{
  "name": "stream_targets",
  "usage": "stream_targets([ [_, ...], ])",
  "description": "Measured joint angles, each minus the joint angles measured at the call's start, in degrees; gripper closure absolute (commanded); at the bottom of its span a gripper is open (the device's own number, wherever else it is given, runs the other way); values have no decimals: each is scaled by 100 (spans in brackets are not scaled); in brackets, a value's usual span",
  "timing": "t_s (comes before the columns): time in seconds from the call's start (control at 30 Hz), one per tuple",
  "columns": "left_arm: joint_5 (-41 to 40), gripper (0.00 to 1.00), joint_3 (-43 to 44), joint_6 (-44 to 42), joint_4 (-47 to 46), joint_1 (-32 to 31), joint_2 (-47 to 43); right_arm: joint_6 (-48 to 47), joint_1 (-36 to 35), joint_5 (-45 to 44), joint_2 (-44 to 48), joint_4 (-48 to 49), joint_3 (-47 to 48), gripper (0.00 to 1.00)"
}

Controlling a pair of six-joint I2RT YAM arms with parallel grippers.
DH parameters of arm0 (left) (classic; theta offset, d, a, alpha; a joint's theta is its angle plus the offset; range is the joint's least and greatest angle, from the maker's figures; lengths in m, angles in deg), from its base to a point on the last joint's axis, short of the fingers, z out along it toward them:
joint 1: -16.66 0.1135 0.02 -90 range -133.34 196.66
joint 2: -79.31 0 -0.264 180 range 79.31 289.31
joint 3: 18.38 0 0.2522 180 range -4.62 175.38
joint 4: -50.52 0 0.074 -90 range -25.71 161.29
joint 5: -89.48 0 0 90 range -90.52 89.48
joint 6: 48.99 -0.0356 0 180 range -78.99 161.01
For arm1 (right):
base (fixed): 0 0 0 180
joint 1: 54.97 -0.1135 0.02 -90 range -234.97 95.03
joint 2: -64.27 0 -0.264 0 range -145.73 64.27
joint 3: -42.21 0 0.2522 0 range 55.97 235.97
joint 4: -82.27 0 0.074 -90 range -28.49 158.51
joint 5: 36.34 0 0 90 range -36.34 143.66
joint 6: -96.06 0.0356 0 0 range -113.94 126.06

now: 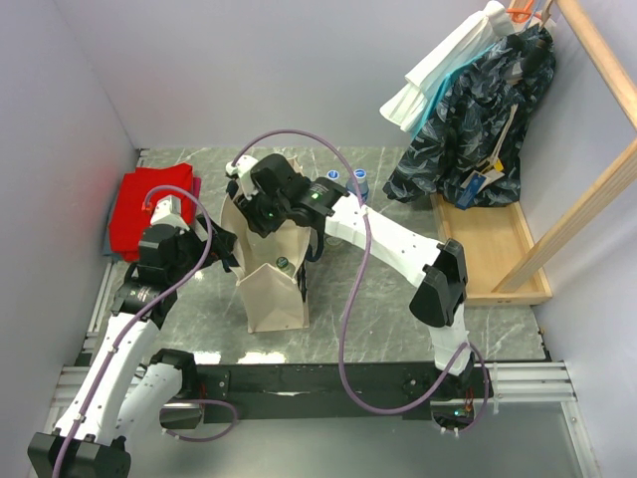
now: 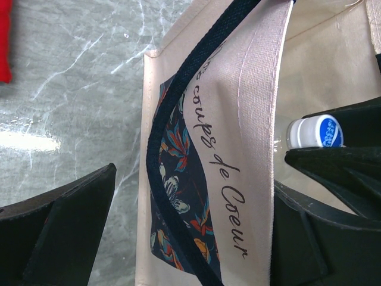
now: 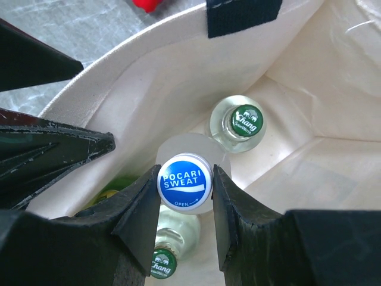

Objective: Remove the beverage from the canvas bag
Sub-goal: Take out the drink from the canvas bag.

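To lift it out, the right gripper (image 3: 184, 196) pinches the blue-capped bottle (image 3: 185, 179), while the open left gripper (image 2: 199, 173) sits around the canvas bag (image 2: 250, 119) wall.

The canvas bag (image 1: 271, 299) is showing plain beige cloth with dark navy straps (image 3: 244, 15), and one face is carrying a navy panel (image 2: 178, 179) of red, teal and white flowers beside black script. Inside it, the Pocari Sweat bottle (image 3: 184, 182) is showing a blue cap with white lettering, and two other bottles are wearing green caps (image 3: 247, 121). The table (image 2: 77, 71) is showing grey marble veined white, and the folded cloth (image 1: 149, 209) at far left is glowing red.
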Motion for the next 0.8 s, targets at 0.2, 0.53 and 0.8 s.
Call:
stream_targets([
  [0.2, -2, 2, 0, 0, 0, 0, 0, -9, 0, -63, 22, -2, 92, 100],
  [0.53, -4, 2, 0, 0, -2, 0, 0, -68, 0, -157, 243, 2, 98, 100],
  [0.8, -9, 2, 0, 0, 0, 0, 2, -140, 0, -372, 581, 11, 98, 100],
])
